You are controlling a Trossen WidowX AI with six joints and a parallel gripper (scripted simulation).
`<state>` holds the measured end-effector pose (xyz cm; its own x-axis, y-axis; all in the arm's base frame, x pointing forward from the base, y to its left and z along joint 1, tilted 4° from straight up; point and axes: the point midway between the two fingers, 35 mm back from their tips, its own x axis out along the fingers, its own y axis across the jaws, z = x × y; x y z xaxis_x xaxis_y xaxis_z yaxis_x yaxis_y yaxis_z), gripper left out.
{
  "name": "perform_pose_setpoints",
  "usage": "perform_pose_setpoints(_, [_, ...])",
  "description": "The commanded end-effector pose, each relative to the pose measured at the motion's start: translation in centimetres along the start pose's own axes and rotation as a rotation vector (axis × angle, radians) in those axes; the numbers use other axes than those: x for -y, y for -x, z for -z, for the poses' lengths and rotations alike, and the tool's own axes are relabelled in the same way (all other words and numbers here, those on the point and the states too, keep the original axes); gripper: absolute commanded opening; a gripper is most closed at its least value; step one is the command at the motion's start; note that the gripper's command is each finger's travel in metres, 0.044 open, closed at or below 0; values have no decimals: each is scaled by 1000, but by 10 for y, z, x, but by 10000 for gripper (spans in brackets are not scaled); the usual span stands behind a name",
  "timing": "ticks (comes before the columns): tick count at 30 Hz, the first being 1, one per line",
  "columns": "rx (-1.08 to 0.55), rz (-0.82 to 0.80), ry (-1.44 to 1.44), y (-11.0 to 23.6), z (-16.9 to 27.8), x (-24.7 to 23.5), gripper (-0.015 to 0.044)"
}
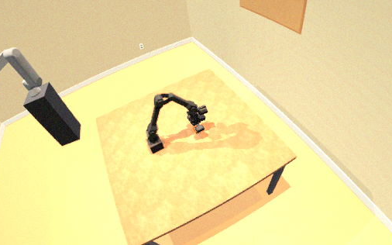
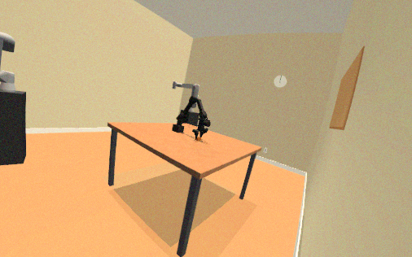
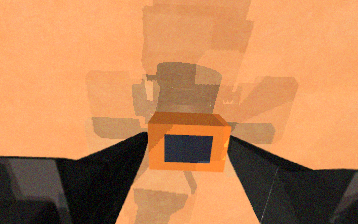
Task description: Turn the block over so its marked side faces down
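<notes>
- Small orange cube-like block with a dark blue rectangular patch (image 3: 189,148) sits on the orange wooden table top (image 3: 40,75), toward the middle of the table, a little way out from my arm's base. The patch faces up toward my wrist camera, so the marked side is not yet down.
- Block looks rigid, with flat faces and square edges. I judge it light and stiff; the smooth sides may be a bit slippery, but nothing about it seems fragile.
- My black parallel-jaw gripper (image 3: 188,150) is low over it, one dark finger (image 3: 115,170) on each side. The jaws are partly drawn in but not clamped; the inner edges look just at the block's sides, and I cannot tell whether they touch.
- Best hold: the two opposite plain side faces, near mid-height, leaving the blue patch free so the block can be rolled over.
- From the top view, gripper and block sit inside the arm's reddish shadow on the table.
</notes>
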<state>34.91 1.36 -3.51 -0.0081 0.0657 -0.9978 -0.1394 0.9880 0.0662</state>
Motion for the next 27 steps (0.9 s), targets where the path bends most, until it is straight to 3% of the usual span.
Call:
perform_pose_setpoints(1, [-2,-4,-3,-2,1,-1,269])
perform_pose_setpoints(20, [-2,-4,-3,-2,1,-1,142])
perform_pose_setpoints(25, [-2,-4,-3,24,0,-1,11])
perform_pose_setpoints(27, [-2,-4,-3,29,1,-1,0])
